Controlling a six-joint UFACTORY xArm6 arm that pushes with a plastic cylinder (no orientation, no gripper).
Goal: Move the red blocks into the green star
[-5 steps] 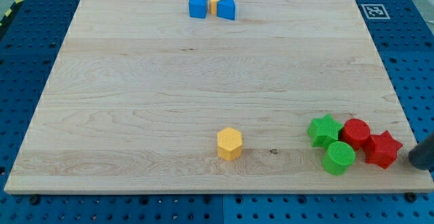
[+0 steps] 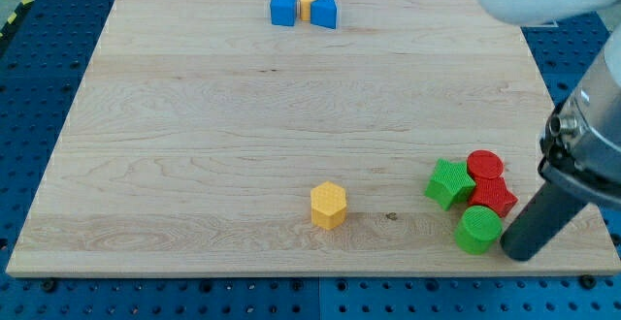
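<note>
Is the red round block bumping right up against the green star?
Touching. The camera view shows the red round block pressed against the green star's right points, with no board showing between them.

no readable text anywhere

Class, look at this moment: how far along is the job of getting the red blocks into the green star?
Done: the red cylinder sits against the green star, and the red star is packed in just below it. In hand: my tip stands right of the green cylinder, below the red star. Left: at most a final nudge of the red star toward the green star.
</note>
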